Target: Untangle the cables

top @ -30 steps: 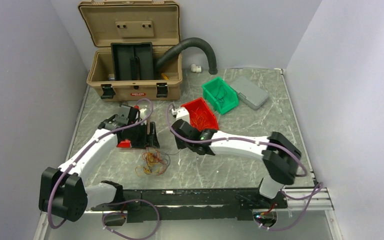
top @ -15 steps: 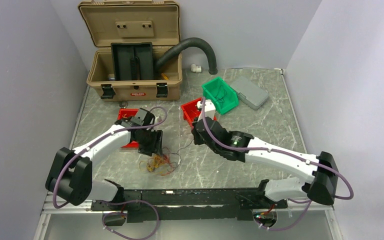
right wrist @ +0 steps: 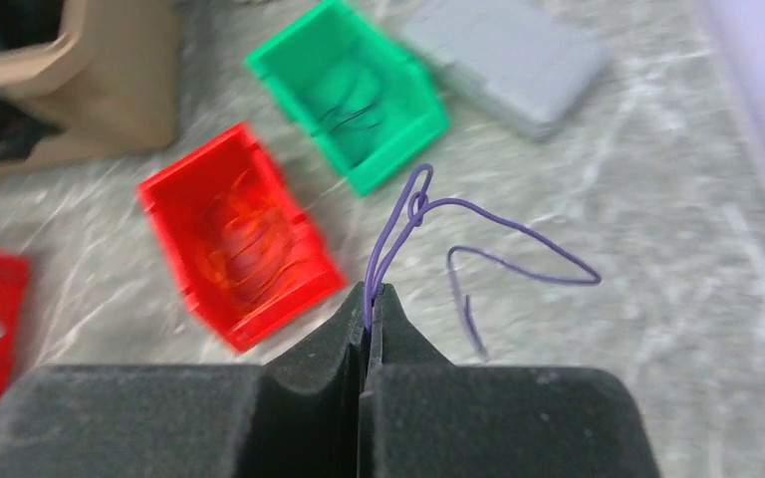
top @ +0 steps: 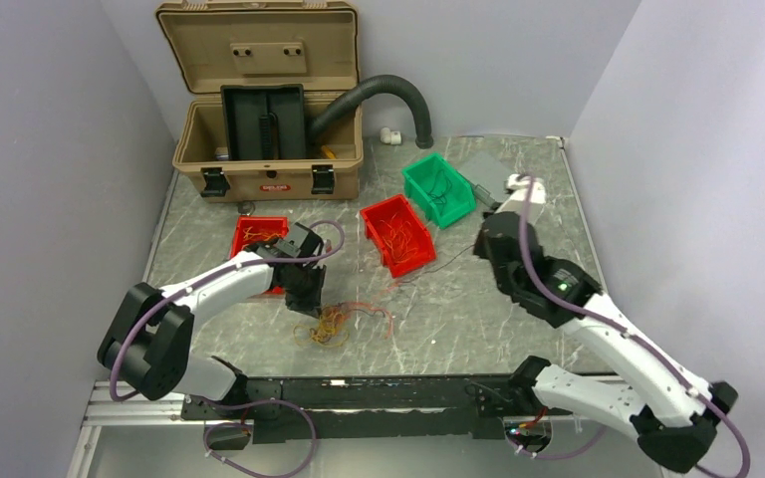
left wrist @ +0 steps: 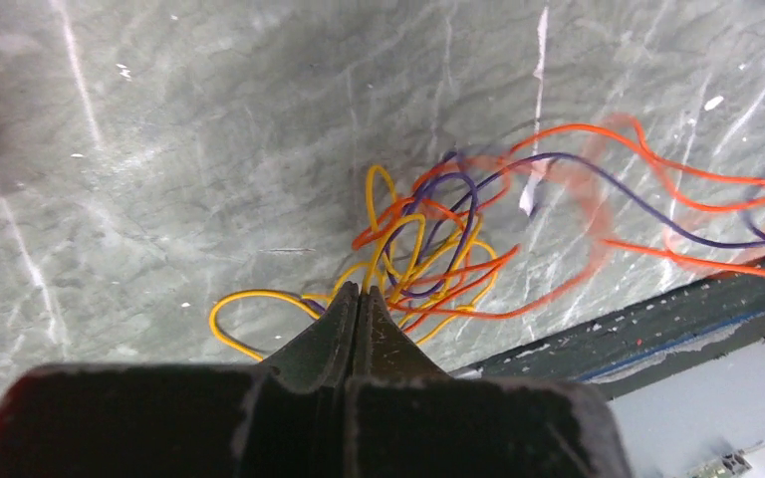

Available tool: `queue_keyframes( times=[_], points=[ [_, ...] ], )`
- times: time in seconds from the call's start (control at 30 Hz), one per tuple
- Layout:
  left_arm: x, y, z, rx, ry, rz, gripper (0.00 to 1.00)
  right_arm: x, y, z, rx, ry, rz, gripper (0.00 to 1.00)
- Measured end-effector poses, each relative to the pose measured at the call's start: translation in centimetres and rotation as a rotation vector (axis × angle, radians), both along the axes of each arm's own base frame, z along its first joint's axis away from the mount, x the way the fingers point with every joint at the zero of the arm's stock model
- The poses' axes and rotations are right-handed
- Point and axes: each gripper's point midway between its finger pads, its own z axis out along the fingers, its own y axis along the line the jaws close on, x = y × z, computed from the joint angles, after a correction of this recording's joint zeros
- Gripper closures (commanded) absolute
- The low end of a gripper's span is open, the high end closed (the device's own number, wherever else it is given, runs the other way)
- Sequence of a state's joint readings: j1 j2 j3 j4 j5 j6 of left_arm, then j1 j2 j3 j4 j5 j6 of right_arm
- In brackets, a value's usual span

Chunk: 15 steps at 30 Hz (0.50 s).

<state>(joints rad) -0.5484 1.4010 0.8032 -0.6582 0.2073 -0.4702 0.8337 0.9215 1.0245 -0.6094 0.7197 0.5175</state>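
The cables (top: 334, 327) lie as a small orange, yellow and purple tangle near the table's front edge. My left gripper (top: 311, 304) stands at the tangle's left side. In the left wrist view this gripper (left wrist: 359, 291) is shut, with a yellow wire of the tangle (left wrist: 428, 249) coming out at its tips. Orange and purple strands trail off to the right. My right gripper (top: 482, 247) is right of the red bin and raised. In its wrist view the right gripper (right wrist: 370, 291) is shut on a thin purple wire (right wrist: 518, 234) that loops and hangs free.
An open tan toolbox (top: 264, 119) with a black hose (top: 388, 90) stands at the back. A green bin (top: 438, 189), a red bin (top: 396, 234) holding wires, another red bin (top: 257, 234) and a grey case (right wrist: 503, 55) sit mid-table.
My left gripper moved down to the tangle and shut on it. The right arm swung right and back with the purple wire, and strands of the tangle stretched to the right.
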Motion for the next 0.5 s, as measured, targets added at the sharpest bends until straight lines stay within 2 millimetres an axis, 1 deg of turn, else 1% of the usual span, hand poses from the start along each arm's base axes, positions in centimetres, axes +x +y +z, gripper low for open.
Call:
queue_keyframes(
  times=[0.07, 0.13, 0.2, 0.33, 0.5],
  points=[
    [0.2, 0.2, -0.1, 0.015, -0.007, 0.011, 1.00, 0.3, -3.6, 1.2, -0.019, -0.022, -0.098, 1.00],
    [0.3, 0.5, -0.2, 0.032, -0.016, 0.018, 1.00, 0.0, -6.0, 2.6, -0.035, -0.047, -0.155, 1.00],
    [0.5, 0.7, -0.2, 0.043, -0.021, 0.026, 1.00, -0.3, -7.6, 4.0, -0.053, -0.070, -0.194, 1.00],
    [0.6, 1.0, -0.3, 0.060, -0.028, 0.038, 1.00, -0.7, -10.0, 6.8, -0.099, -0.114, -0.275, 1.00],
    [0.7, 1.8, -0.5, 0.102, -0.034, 0.057, 1.00, -1.6, -13.3, 9.0, -0.160, -0.149, -0.421, 1.00]
  ],
)
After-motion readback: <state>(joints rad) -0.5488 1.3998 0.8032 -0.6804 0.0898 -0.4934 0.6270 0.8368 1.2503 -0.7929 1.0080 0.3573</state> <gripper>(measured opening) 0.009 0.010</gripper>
